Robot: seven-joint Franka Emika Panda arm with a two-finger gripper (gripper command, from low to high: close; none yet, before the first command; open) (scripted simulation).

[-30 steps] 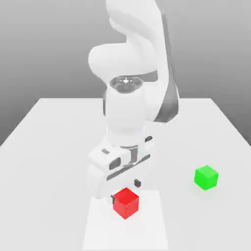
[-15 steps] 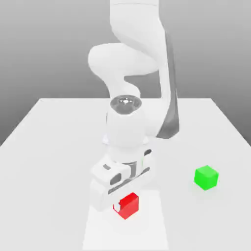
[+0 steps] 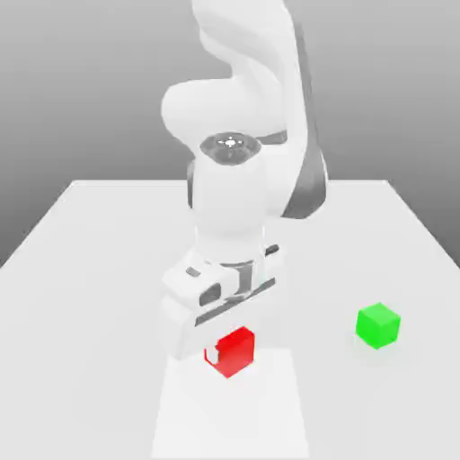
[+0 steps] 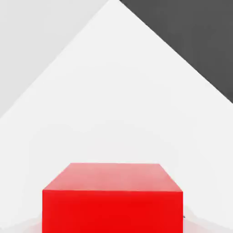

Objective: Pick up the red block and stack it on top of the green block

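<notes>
The red block [image 3: 239, 352] is a small bright red cube held just above the white table, near its front edge. My gripper [image 3: 226, 347] is shut on it from above, and the white hand covers the cube's top rear. In the hand view the red block [image 4: 113, 195] sits close up with the table behind it. The green block [image 3: 378, 325] is a same-sized bright green cube resting on the table, off to the exterior view's right of the red one and apart from it.
The white table [image 3: 99, 269] reaches to both sides, and a brighter strip [image 3: 229, 418] lies under the hand near the front. My arm [image 3: 243, 180] rises over the table's middle. Dark floor [image 4: 195, 36] shows beyond the table's edge.
The hand dropped onto the red block and the fingers closed on it. It has since lifted, carrying the block a little way up off the table. The green block stayed put.
</notes>
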